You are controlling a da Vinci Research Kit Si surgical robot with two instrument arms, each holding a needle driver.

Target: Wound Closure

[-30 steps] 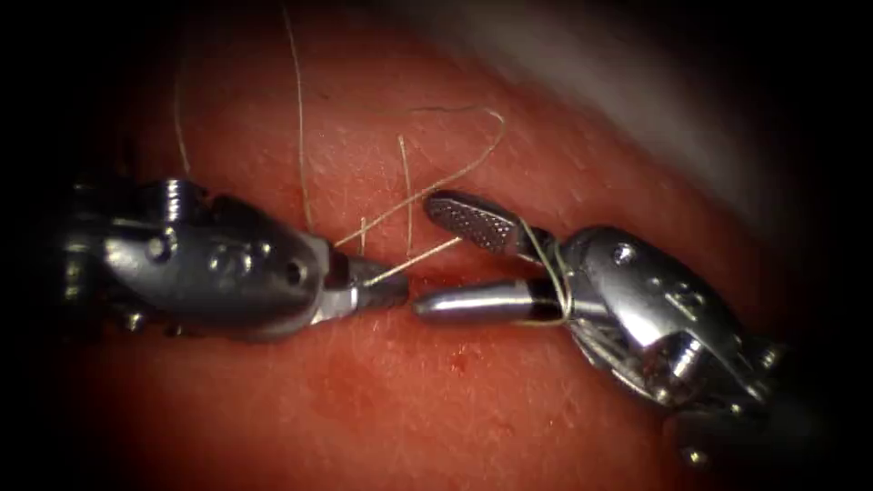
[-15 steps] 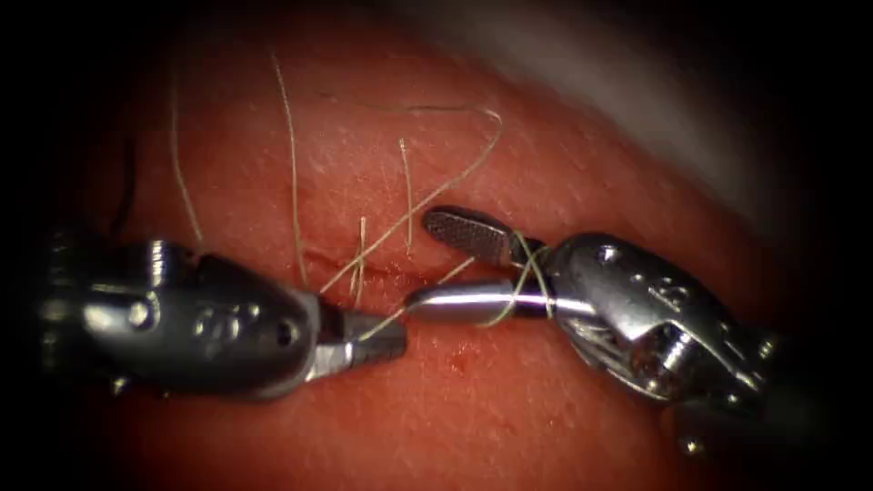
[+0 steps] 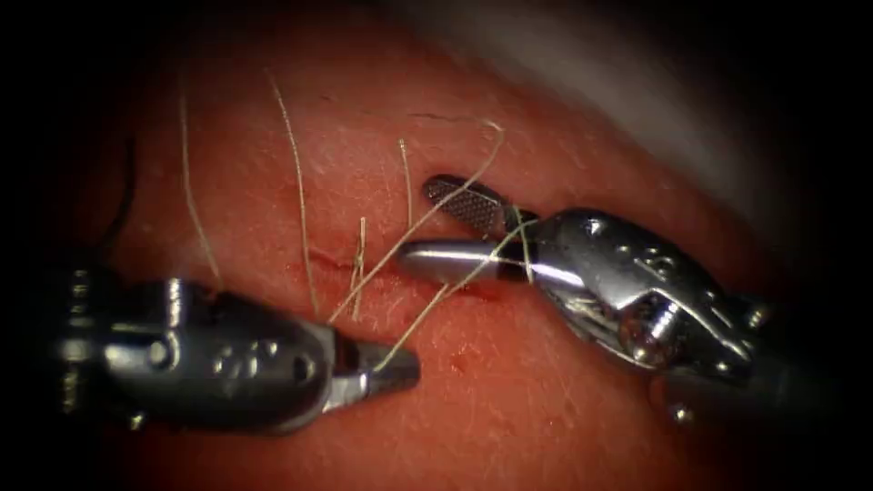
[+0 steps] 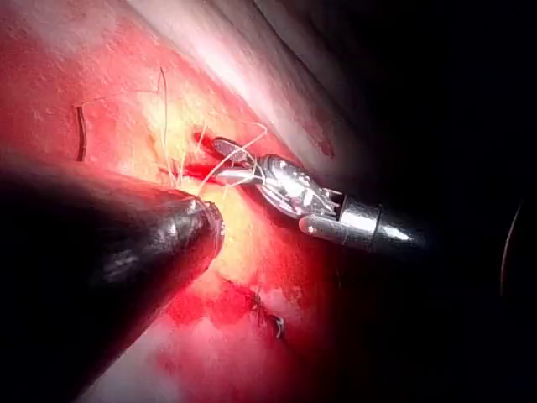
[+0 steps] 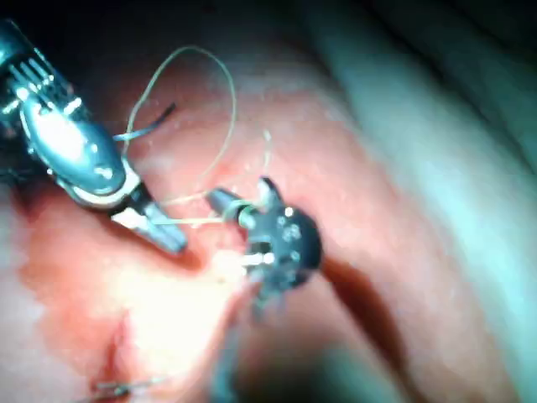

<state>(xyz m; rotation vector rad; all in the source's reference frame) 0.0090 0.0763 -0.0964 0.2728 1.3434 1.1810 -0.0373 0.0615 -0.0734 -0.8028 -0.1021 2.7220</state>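
thread (image 3: 427, 305) runs taut from the left pincer (image 3: 393, 371), clenched on it at the near left of the cut (image 3: 400, 271), up to the right pincer (image 3: 435, 225), whose jaws gape apart with the strand wrapped around their base. that tool lies just right of the cut, its lower jaw resting over the wound line. a looser loop of thread arcs over the far tissue (image 3: 546, 400), and short cut ends (image 3: 359, 245) stand up from the wound. since a second ago the left tool has drawn nearer and lower, stretching the strand.
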